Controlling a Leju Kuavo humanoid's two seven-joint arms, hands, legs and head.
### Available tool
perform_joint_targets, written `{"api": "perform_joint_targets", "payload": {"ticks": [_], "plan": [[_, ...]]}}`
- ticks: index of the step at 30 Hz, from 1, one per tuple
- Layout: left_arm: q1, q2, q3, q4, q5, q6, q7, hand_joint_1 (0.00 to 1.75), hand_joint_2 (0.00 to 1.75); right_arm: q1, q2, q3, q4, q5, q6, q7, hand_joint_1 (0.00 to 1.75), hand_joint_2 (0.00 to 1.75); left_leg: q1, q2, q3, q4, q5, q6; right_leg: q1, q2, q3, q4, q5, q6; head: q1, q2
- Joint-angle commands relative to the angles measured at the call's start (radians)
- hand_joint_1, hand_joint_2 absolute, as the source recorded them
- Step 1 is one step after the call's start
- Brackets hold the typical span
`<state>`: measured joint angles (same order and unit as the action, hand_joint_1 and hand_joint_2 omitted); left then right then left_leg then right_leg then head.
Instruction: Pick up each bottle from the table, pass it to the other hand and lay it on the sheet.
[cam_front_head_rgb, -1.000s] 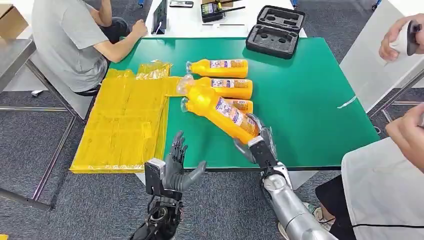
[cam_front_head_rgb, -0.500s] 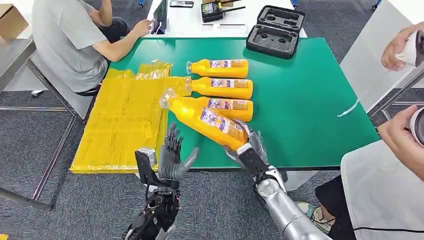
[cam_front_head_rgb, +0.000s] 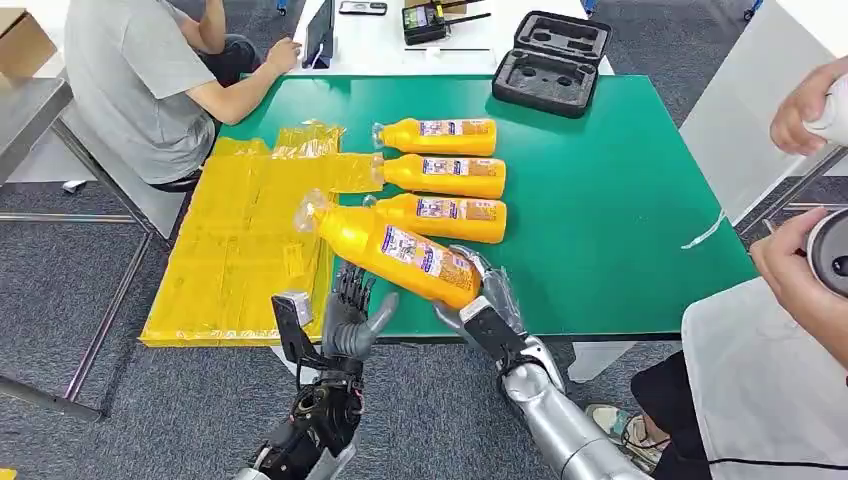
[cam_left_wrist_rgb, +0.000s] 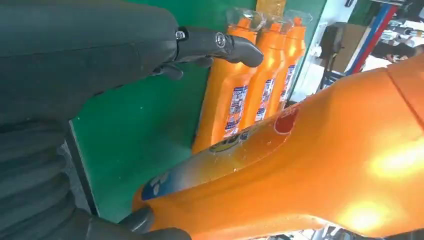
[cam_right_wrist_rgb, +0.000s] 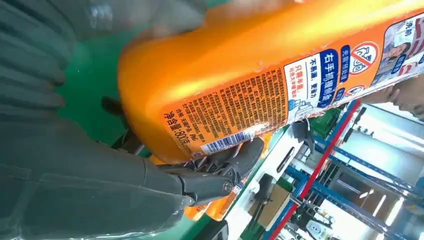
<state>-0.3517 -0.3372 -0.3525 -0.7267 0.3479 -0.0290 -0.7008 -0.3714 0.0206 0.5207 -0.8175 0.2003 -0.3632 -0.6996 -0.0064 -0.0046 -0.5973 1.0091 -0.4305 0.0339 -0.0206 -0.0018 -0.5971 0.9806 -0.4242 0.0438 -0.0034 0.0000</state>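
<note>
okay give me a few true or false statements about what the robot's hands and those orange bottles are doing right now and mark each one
1. The right hand grips an orange bottle by its base. True.
2. The left hand holds that bottle too. False: it is open just beneath it.
3. Three bottles lie on the green table. True.
4. A bottle already lies on the yellow sheet. False: no bottle rests on the sheet.
5. The held bottle's cap points toward the sheet. True.
</note>
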Motion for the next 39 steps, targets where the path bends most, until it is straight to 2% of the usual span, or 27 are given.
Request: {"api": "perform_joint_targets", "payload": {"ticks": [1, 3, 5, 16, 17, 18, 26, 31, 39], "plan": [[-0.079, -0.012, 0.004, 0.178, 0.094, -0.097, 0.003, 0.0, 0.0, -0.028, 0.007, 0.079, -0.027, -0.014, 0.043, 0.001, 1.75, 1.75, 0.002, 0.001, 0.004, 0.001, -0.002, -0.003, 0.002, 0.001, 0.004, 0.0, -0.001, -0.003, 0.0, 0.0], [-0.085, -0.012, 0.01, 0.19, 0.104, -0.11, 0.003, 0.0, 0.0, -0.03, 0.012, 0.084, -0.031, -0.023, 0.052, 0.001, 1.75, 1.75, 0.004, 0.002, 0.007, 0.001, -0.003, -0.004, 0.004, 0.002, 0.008, -0.001, -0.002, -0.004, 0.0, 0.0], [-0.078, -0.01, 0.026, 0.174, 0.097, -0.119, 0.003, 0.0, 0.0, -0.042, 0.015, 0.085, -0.015, -0.034, 0.071, 0.001, 1.71, 1.75, 0.001, 0.002, 0.002, 0.0, -0.001, -0.002, 0.001, 0.002, 0.002, 0.0, 0.0, -0.002, 0.0, 0.0], [-0.047, -0.012, 0.081, 0.089, 0.051, -0.157, 0.003, 0.0, 0.0, -0.034, 0.023, 0.08, 0.012, -0.06, 0.129, 0.001, 1.75, 1.75, 0.001, 0.001, 0.002, 0.0, -0.001, -0.001, 0.001, 0.001, 0.002, 0.0, 0.0, -0.001, 0.0, 0.0], [-0.036, -0.012, 0.094, 0.063, 0.041, -0.17, 0.003, 0.0, 1.75, -0.034, 0.027, 0.079, 0.014, -0.061, 0.136, 0.001, 1.69, 1.75, 0.002, 0.002, 0.003, 0.0, -0.002, -0.002, 0.002, 0.001, 0.004, 0.0, -0.001, -0.002, 0.0, 0.0], [-0.03, -0.012, 0.101, 0.055, 0.04, -0.187, 0.003, 0.0, 1.75, -0.034, 0.03, 0.077, 0.014, -0.064, 0.144, 0.001, 1.75, 1.75, 0.001, 0.002, 0.002, 0.0, -0.001, -0.002, 0.001, 0.002, 0.002, 0.0, -0.001, -0.002, 0.0, 0.0], [-0.002, -0.012, 0.108, -0.013, 0.031, -0.174, 0.003, 0.0, 1.75, -0.027, 0.031, 0.044, 0.007, -0.075, 0.17, 0.001, 1.73, 1.75, 0.001, 0.002, 0.003, 0.0, -0.002, -0.002, 0.001, 0.001, 0.003, -0.001, -0.001, -0.002, 0.0, 0.0], [0.049, -0.012, 0.113, -0.145, 0.004, -0.151, 0.003, 0.0, 1.75, -0.032, 0.043, 0.015, 0.034, -0.081, 0.199, 0.001, 1.71, 1.75, 0.001, 0.001, 0.002, 0.0, -0.001, -0.001, 0.001, 0.002, 0.002, 0.0, 0.0, -0.001, 0.0, 0.0], [0.06, -0.012, 0.097, -0.151, 0.052, -0.194, 0.003, 0.0, 1.75, -0.036, 0.047, 0.0, 0.04, -0.082, 0.215, 0.001, 1.71, 1.75, 0.001, 0.002, 0.003, -0.001, -0.001, -0.002, 0.001, 0.002, 0.003, -0.001, -0.001, -0.002, 0.0, 0.0]]}}
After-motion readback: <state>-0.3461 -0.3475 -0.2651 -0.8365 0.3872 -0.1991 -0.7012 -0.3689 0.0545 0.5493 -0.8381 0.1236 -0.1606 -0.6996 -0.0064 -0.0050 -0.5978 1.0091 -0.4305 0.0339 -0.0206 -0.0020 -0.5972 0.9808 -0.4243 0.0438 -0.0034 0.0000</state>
